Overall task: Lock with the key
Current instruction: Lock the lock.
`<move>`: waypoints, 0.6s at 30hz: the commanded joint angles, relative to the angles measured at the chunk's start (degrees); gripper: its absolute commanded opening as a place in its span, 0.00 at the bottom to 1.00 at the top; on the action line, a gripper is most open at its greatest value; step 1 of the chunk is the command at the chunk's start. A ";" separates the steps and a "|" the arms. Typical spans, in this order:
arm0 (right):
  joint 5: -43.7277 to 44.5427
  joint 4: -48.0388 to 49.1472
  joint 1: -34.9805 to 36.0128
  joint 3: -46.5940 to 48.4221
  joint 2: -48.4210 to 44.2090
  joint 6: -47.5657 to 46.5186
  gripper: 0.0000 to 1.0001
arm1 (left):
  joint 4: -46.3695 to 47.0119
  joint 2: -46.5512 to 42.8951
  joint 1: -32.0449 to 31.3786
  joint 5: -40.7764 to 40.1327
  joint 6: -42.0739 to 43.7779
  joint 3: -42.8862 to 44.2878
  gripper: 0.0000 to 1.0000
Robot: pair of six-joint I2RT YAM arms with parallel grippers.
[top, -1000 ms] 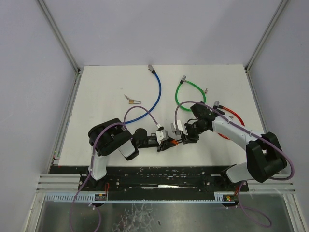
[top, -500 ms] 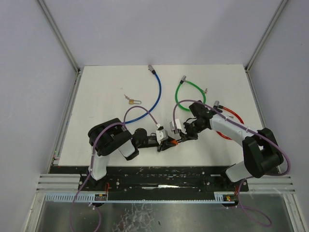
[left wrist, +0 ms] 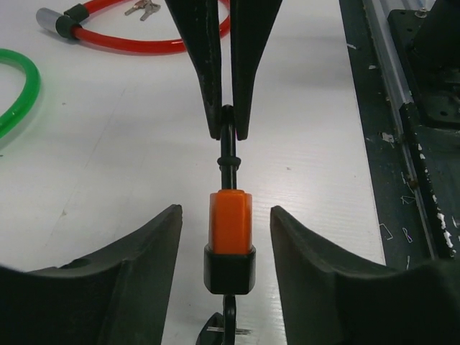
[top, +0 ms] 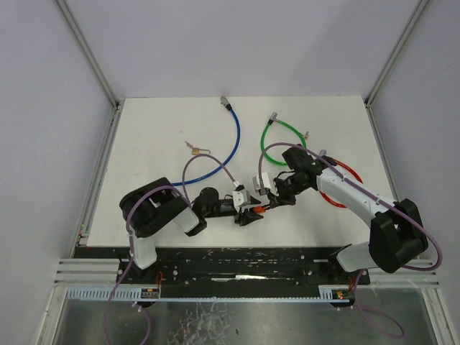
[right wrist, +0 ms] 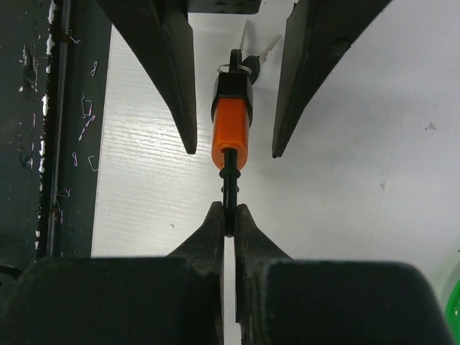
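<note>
Key (right wrist: pixel 259 49) partly in view past the orange lock (right wrist: pixel 231 136) — its teeth unreadable

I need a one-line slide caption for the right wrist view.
The right gripper pinches the orange lock by its black pin, inside the open left gripper.

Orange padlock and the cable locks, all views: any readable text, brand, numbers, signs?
No readable text in any view.
orange padlock: plain body, no marking shows.
red cable lock, green cable lock, blue cable lock: no print visible.
small brass padlock: too small to tell.
</note>
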 commanded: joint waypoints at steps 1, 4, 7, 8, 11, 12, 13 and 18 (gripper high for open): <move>-0.85 -1.63 1.53 3.24 -1.41 0.88 0.00 | -4.49 -2.91 0.32 -0.38 1.57 0.13 0.55; 0.05 -1.94 2.16 3.49 -1.08 0.90 0.00 | -7.27 -4.29 0.33 -1.27 2.13 0.30 0.57; 0.67 -2.08 2.48 3.69 -0.80 1.05 0.00 | -11.75 -5.34 0.33 -1.62 2.78 1.22 0.56; 0.70 -2.16 2.57 3.75 -0.73 1.00 0.00 | -12.68 -5.50 0.35 -1.60 3.05 1.53 0.54; 0.71 -2.31 2.76 3.96 -0.68 1.32 0.00 | -14.53 -5.14 0.30 -1.20 3.43 2.39 0.46; 0.75 -2.33 2.77 4.03 -0.62 1.32 0.00 | -15.11 -5.05 0.32 -1.01 3.57 2.71 0.45; 0.71 -2.30 2.76 3.99 -0.62 1.40 0.00 | -15.32 -4.96 0.35 -0.93 3.54 2.82 0.44; -1.96 -2.86 2.85 4.30 -0.21 1.35 0.00 | -15.83 -4.89 0.29 2.07 2.91 4.07 0.18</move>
